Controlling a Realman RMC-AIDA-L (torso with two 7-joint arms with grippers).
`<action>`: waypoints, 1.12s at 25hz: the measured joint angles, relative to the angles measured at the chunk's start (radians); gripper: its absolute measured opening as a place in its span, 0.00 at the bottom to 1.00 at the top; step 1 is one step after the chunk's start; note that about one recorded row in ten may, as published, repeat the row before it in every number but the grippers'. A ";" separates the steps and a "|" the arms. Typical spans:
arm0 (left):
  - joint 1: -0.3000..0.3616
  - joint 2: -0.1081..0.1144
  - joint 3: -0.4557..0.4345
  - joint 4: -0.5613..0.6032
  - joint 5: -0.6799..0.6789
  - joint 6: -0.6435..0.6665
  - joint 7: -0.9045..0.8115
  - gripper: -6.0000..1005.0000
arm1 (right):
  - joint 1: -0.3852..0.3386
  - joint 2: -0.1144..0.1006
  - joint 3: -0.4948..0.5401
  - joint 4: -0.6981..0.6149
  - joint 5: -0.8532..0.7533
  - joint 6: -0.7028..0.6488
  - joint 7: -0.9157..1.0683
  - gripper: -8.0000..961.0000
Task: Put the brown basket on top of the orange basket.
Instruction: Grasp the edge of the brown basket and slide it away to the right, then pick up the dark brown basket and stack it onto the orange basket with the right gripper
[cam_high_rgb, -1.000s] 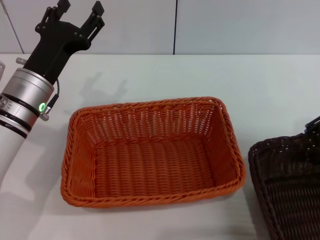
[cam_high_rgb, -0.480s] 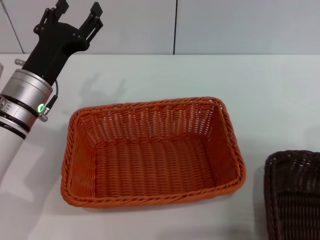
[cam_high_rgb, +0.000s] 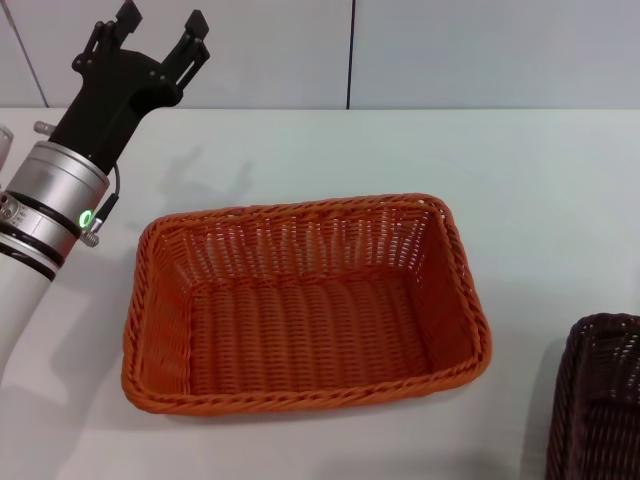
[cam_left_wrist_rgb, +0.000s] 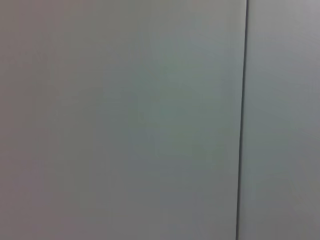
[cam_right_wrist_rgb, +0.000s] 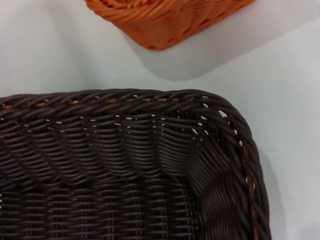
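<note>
At the lower right corner of the head view, the brown basket (cam_high_rgb: 603, 400) shows only in part, cut off by the frame edge, resting on or just above the white worktop (cam_high_rgb: 520, 200); which of the two cannot be told. It lies beside the orange basket (cam_high_rgb: 305, 300), clearly apart from it, with bare worktop between them. The right wrist view looks down into one inner corner of the brown basket (cam_right_wrist_rgb: 125, 170), with a corner of the orange basket (cam_right_wrist_rgb: 165, 20) beyond its braided rim. The right gripper itself is not seen in any view, so its fingers cannot be judged. The orange basket sits upright and empty at the middle of the worktop. The left gripper (cam_high_rgb: 160, 25) is raised at the far left, above the worktop, fingers spread and holding nothing.
</note>
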 joint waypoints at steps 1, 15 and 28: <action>0.000 0.000 0.000 -0.001 0.000 0.000 0.000 0.84 | 0.000 0.000 0.009 0.000 -0.002 0.000 0.000 0.21; 0.007 -0.001 0.002 0.001 -0.024 0.009 -0.029 0.84 | -0.032 0.003 0.083 -0.003 0.090 0.030 -0.059 0.18; 0.022 0.002 -0.001 -0.002 -0.052 0.011 -0.029 0.84 | -0.067 -0.003 0.139 -0.045 0.256 0.025 -0.134 0.18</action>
